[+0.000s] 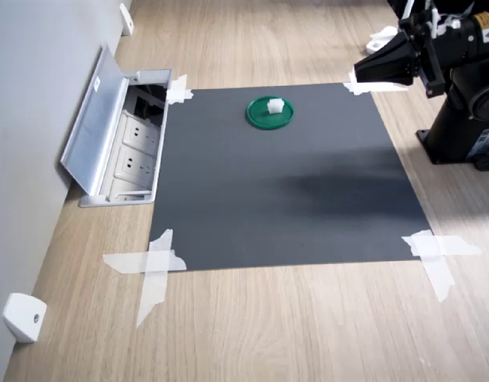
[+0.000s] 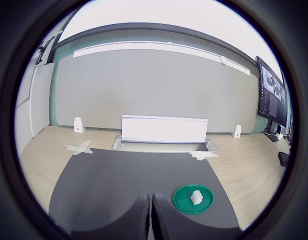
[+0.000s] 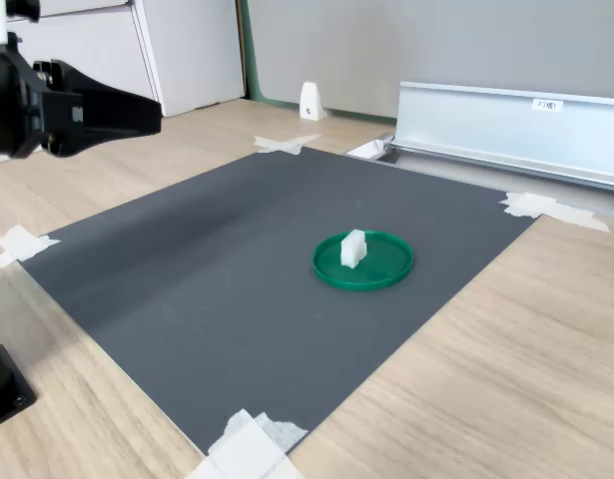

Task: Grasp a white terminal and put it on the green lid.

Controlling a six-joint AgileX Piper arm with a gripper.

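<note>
gripper: in the wrist view the two dark fingers meet along a thin seam, nothing between them, so jaws closed and empty. in the first exterior view the gripper shows as a black tapering wedge, tip over the taped mat corner at the first exterior view's upper right, raised off the surface, touching nothing. in the second exterior view it is a dark pointed bar reaching in from the second exterior view's left edge, held roughly level above the mat.

white terminal: small blocky white plastic piece, resting inside the green lid. second exterior view shows the terminal standing upright, a little off the lid's centre, sides look stepped or ridged. lid is a flat round dark-green disc with low raised rim, glossy. wrist view: lid just beside the fingertips, terminal on it.

black mat: matte dark grey rectangular sheet, corners fixed with crinkled white tape strips. table is pale wood-grain laminate. open socket box with a brushed metal flap tilted up sits at the mat's edge on the first exterior view's left. white wedge-shaped piece with a hole, near the wall.

arm: black, body horizontal, its base standing off the mat at the first exterior view's right.
</note>
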